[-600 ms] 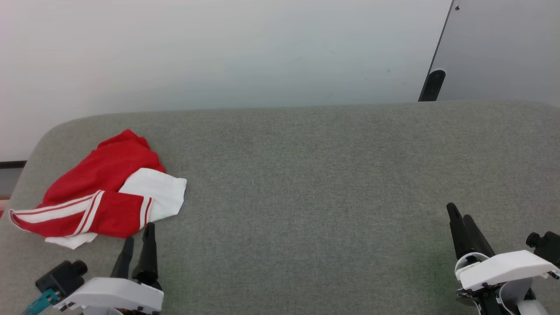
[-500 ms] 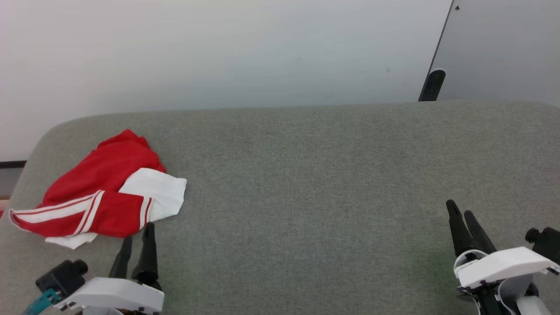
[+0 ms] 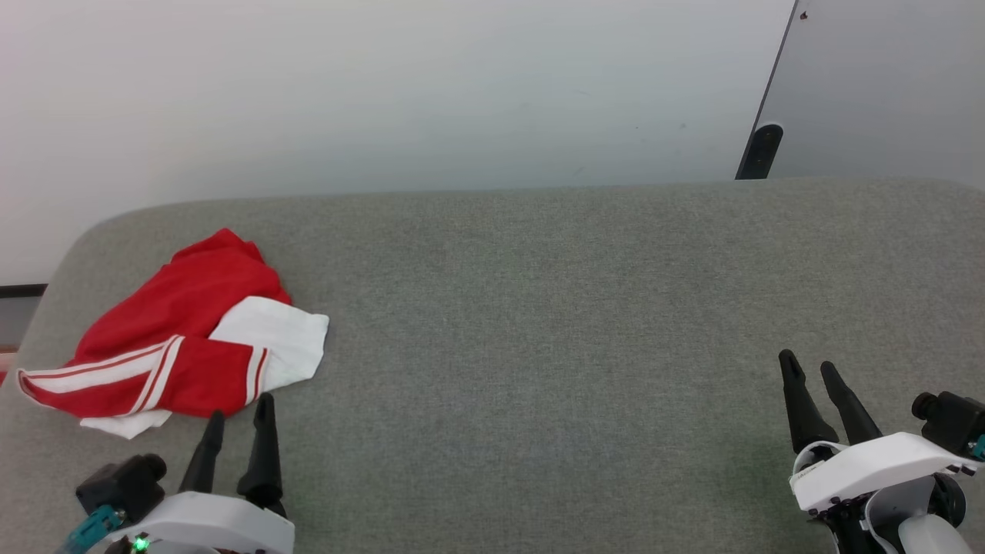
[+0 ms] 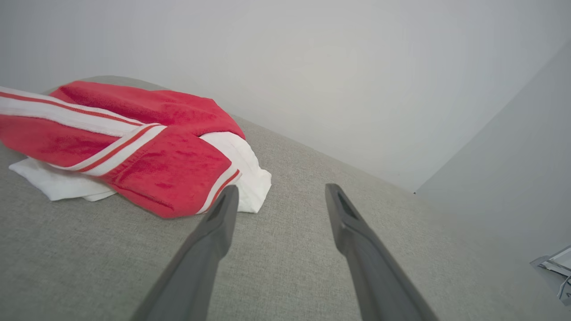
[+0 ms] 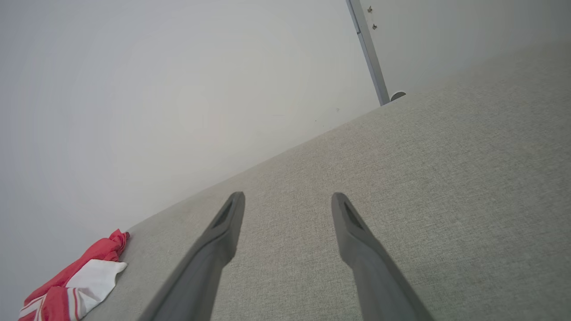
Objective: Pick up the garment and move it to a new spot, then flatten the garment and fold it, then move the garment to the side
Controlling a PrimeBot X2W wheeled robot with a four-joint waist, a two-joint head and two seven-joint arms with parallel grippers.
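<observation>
1. The left gripper [image 3: 240, 408], with two long dark tapered fingers on a white wrist housing, has its fingers spread with nothing between them. Its tips point at the near edge of the garment [image 3: 185, 323], a crumpled red jersey with white sleeves and red-white striped trim.
2. In the left wrist view the left-hand finger [image 4: 209, 240] overlaps the garment's striped red cuff. It seems to stop just short of the cloth, though contact cannot be judged from this angle.
3. The garment lies heaped and loosely folded over itself, with a white sleeve on its right side and a striped band across its near side.
4. Under the garment is the grey woven-fabric table [image 3: 539, 308], whose rounded corner curves just beyond and to the left of the garment.
5. The right gripper [image 3: 806, 362], of the same dark-fingered build, is well apart from the garment, far to its right, well above the fabric. Its fingers are also parted and hold nothing.
6. Behind the garment rises a plain pale wall [image 3: 385, 92]. Far to the garment's right, a grey panel [image 3: 885, 85] with a dark edge stands beyond the table.
</observation>
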